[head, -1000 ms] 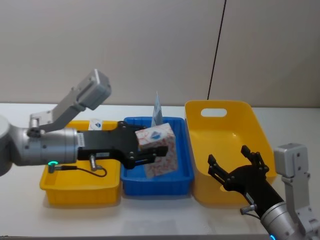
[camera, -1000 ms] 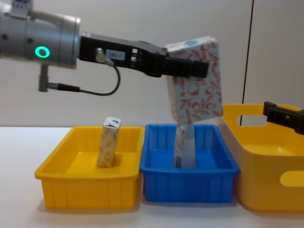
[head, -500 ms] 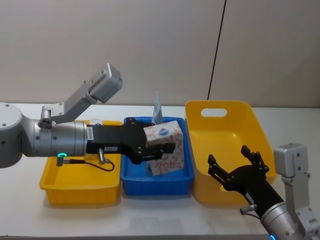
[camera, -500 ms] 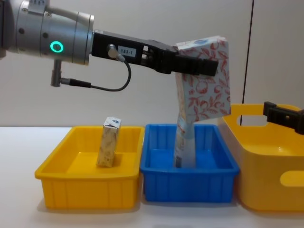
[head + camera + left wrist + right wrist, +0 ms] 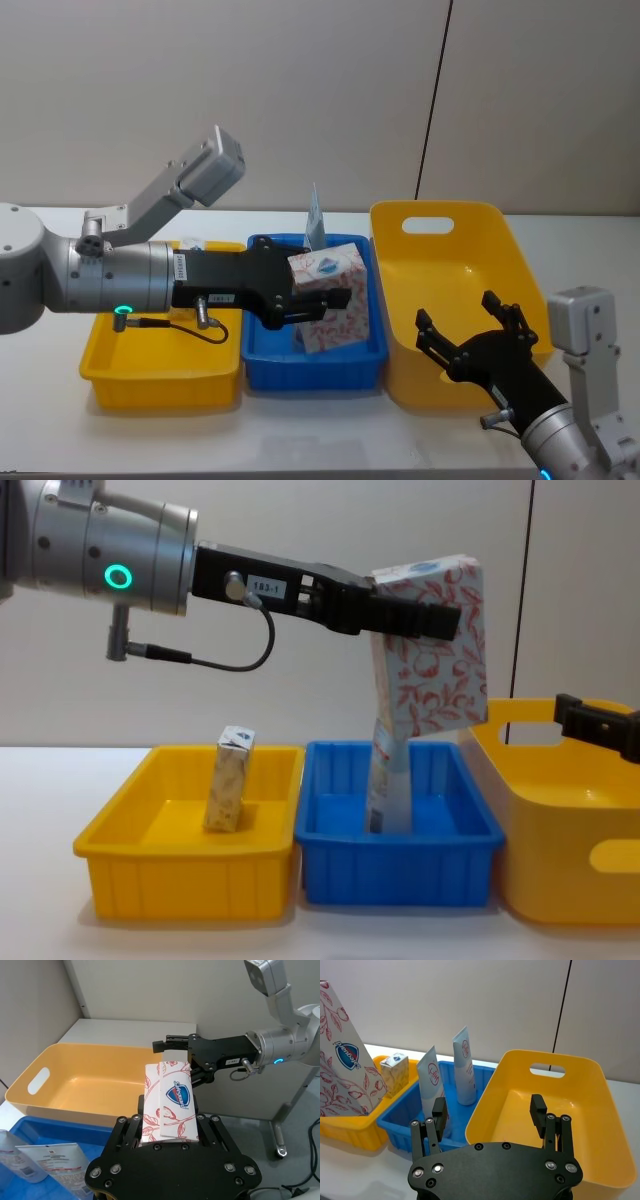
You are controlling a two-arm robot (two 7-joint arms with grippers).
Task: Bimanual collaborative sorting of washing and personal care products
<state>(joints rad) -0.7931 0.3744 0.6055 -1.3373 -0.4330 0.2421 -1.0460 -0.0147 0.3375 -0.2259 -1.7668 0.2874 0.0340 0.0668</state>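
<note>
My left fingers (image 5: 420,617) pinch the white floral box (image 5: 435,675) above the blue bin (image 5: 400,865), carried slightly right since a second ago. My right fingers (image 5: 432,337) stay spread by the large yellow bin (image 5: 560,880).

The left arm (image 5: 95,285) reaches out level from the robot's left toward the middle, its silver forearm carrying a lit green ring (image 5: 119,577) and a black cable (image 5: 235,660) looping beneath the wrist. The left gripper (image 5: 335,298) extends straight on from it, its black fingers (image 5: 425,615) clamped on opposite sides of the white box with red floral print (image 5: 322,268), held aloft. The right arm (image 5: 555,435) sits low at the robot's right, forearm angled inward. The right gripper (image 5: 465,325) hangs with its fingers (image 5: 439,1108) spread wide apart, gripping nothing
</note>
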